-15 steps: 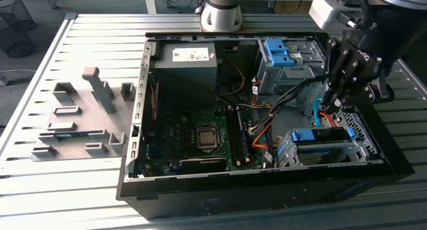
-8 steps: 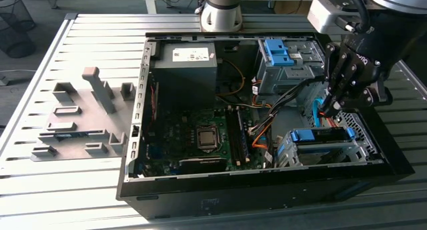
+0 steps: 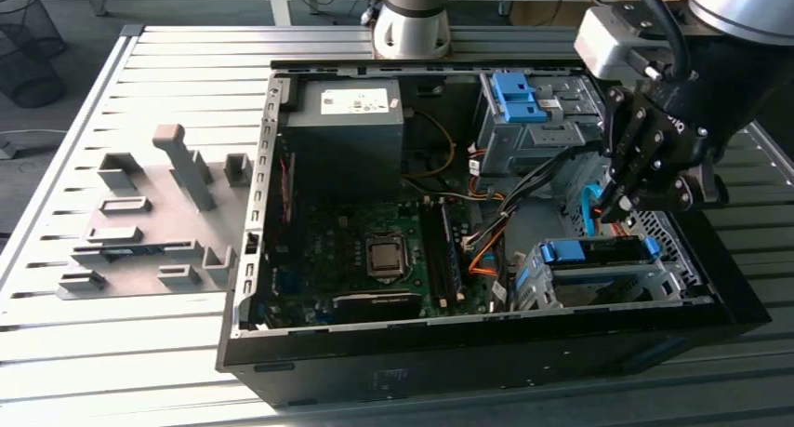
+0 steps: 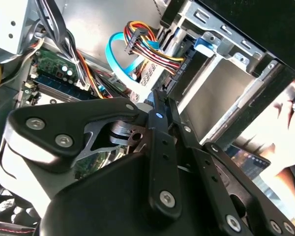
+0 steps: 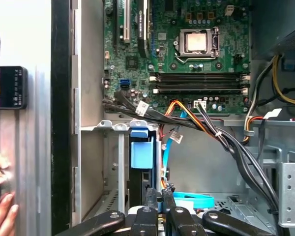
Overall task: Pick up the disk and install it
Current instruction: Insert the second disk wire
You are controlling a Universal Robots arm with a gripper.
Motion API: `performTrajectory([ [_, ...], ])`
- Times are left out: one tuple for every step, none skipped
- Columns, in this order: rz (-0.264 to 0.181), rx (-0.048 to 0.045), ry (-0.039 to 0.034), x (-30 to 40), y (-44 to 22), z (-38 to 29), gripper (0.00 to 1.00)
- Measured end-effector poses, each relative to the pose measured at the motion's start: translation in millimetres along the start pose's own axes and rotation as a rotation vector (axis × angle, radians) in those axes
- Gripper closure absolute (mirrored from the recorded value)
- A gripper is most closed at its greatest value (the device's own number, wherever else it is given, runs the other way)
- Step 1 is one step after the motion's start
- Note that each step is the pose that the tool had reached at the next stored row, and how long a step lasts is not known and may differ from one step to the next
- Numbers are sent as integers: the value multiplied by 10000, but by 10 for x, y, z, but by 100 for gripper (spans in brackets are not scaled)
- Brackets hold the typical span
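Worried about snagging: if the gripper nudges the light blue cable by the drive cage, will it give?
Probably floppy: the light blue cable hangs in a loose loop, so it should bend aside. Likely light, being thin and flat. It may tug back, though, since it runs in among the coloured wires beside the drive cage.

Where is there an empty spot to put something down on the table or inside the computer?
Bare slats lie around the grey fixture plate, toward the exterior view's left of the computer case. Inside, the motherboard, cables and drive cages near the gripper crowd everything.
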State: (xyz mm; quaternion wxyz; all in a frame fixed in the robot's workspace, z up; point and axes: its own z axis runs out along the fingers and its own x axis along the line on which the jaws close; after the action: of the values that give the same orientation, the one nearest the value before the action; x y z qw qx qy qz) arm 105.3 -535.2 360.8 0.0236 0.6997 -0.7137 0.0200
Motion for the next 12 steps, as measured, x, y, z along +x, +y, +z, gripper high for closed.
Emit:
performTrajectory([
  [-1, -1, -81, 18, -1, 8, 84],
  [-1, -3, -149, 38, -1, 17, 84],
  [-1, -4, -205, 61, -1, 27, 84],
  [-2, -5, -234, 89, -2, 42, 84],
  [-2, -4, -241, 108, -2, 59, 84],
  [-1, 2, -241, 123, -3, 76, 84],
  [-1, 9, -241, 133, -3, 95, 84],
  [-1, 16, -243, 137, -4, 113, 84],
  [-1, 20, -241, 140, -4, 130, 84],
  [-1, 24, -241, 143, -4, 148, 84],
  [-1, 24, -245, 145, -4, 167, 84],
  [-1, 25, -250, 147, -4, 185, 84],
])
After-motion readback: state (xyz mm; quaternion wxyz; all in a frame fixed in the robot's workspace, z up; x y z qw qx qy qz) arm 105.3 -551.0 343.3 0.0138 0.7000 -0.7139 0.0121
